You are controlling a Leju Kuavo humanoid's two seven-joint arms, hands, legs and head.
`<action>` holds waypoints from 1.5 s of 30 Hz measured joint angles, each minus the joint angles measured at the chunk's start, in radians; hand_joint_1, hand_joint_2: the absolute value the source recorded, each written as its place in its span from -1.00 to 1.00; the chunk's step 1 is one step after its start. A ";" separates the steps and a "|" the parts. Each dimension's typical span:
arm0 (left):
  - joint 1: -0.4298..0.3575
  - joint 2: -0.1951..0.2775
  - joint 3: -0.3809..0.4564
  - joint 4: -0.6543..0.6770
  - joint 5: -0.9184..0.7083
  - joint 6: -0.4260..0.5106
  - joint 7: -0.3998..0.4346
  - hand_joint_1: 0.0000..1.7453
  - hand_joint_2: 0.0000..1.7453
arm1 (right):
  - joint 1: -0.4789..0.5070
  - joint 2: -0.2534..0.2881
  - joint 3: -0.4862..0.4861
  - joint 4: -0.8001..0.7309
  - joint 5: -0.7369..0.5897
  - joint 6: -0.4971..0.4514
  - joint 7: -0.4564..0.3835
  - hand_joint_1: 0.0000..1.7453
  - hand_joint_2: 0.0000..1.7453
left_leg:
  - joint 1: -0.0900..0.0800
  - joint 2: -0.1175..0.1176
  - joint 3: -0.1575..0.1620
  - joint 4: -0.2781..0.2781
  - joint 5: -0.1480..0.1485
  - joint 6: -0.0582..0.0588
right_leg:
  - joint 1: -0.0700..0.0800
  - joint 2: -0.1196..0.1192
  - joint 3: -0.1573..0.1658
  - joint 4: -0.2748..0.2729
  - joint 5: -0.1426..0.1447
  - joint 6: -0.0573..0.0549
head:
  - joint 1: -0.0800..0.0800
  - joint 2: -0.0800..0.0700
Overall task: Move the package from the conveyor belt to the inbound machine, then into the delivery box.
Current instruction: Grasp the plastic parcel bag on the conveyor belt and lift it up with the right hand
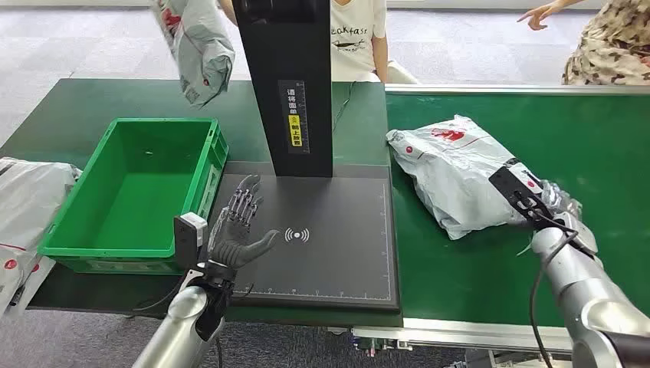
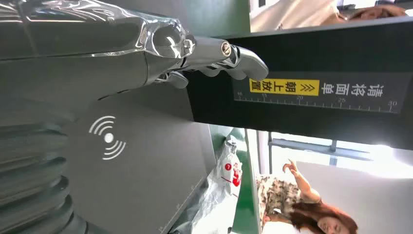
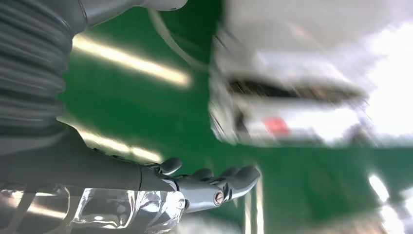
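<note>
Package (image 1: 460,172), one on the conveyor belt (image 1: 521,261); left hand (image 1: 238,226) and right hand (image 1: 556,203) spread, holding nothing

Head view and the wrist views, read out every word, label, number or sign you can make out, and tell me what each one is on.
"请将面单朝上放置": yellow-and-black label on the black scanner column.
"15", "20", "25", "30": ruler marks under that label, left wrist view.
Wireless-wave symbol: white, on the black scanner pad.
Shirt print on a person behind the table: too small to read.
Red marks on the grey package: unreadable.
</note>
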 joint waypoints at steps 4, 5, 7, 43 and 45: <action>0.015 0.006 0.005 -0.024 0.000 0.005 0.000 -1.00 1.00 | 0.012 0.017 -0.011 -0.035 -0.025 -0.127 -0.169 -1.00 1.00 | 0.001 -0.001 0.000 0.000 0.000 0.000 | 0.000 -0.001 0.000 0.000 0.000 0.000 | 0.000 0.000; 0.017 0.007 0.007 -0.029 0.000 0.006 0.000 -1.00 1.00 | 0.018 0.022 -0.014 -0.047 -0.030 -0.148 -0.213 -1.00 1.00 | 0.001 -0.001 0.000 0.000 0.000 0.000 | 0.000 -0.001 0.000 0.000 0.000 0.000 | 0.000 0.000; 0.020 0.009 0.009 -0.035 0.001 0.007 -0.001 -1.00 1.00 | 0.029 0.035 -0.021 -0.062 -0.048 -0.150 -0.272 -1.00 1.00 | 0.001 -0.001 0.000 0.000 0.000 0.000 | 0.000 -0.001 0.000 0.000 0.000 0.000 | 0.000 0.000; -0.020 -0.006 0.007 -0.005 -0.023 -0.031 0.004 -1.00 1.00 | 0.022 0.067 -0.070 0.037 -0.096 0.659 0.042 1.00 1.00 | 0.000 -0.001 0.000 0.000 0.001 0.000 | 0.000 -0.001 0.000 0.000 0.000 0.000 | 0.000 0.000; -0.027 -0.008 0.007 -0.001 -0.023 -0.031 0.006 -1.00 1.00 | 0.027 0.063 -0.070 0.039 -0.093 0.710 0.033 1.00 1.00 | 0.000 -0.001 0.000 0.000 0.001 0.000 | 0.000 -0.001 0.000 0.000 0.000 0.000 | 0.000 0.000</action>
